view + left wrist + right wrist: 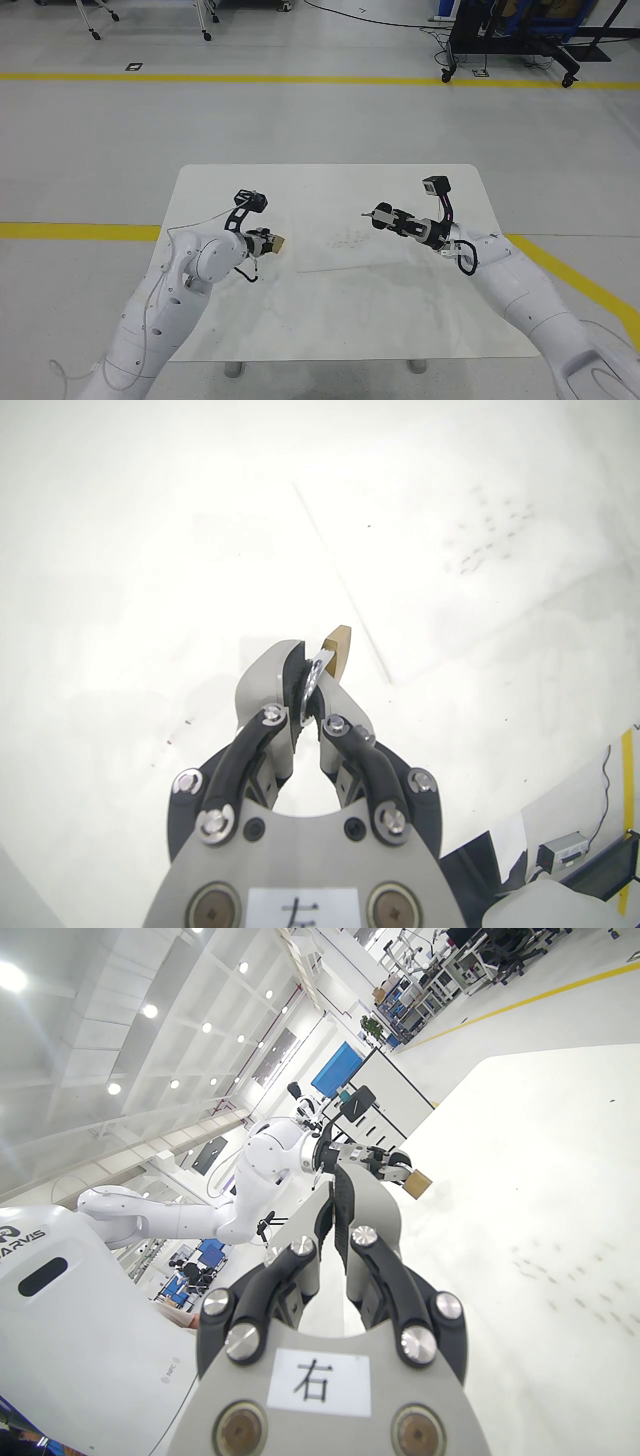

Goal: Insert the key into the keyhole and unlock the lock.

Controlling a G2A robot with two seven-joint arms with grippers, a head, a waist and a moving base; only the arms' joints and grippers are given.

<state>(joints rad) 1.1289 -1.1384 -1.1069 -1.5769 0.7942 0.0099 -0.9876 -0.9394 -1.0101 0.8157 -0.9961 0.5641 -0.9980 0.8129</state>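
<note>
A small brass padlock [280, 243] hangs over the left half of the white table [330, 320]. My left gripper [270, 243] is shut on its silver shackle [309, 686]. The brass body [339, 652] sticks out past the fingertips. Seen from the right wrist, the padlock [418, 1184] faces my right gripper [334, 1180] with a wide gap between them. The right gripper [376, 214] is held over the right half of the table, fingers pressed together. A thin sliver, the key [366, 213], pokes from its tip toward the padlock; the closed fingers hide it in the right wrist view.
A patch of small dark scuff marks [350, 240] lies on the table between the two grippers, and a faint straight line [330, 268] runs just in front of them. Wheeled stands [510, 45] sit on the floor far behind the table.
</note>
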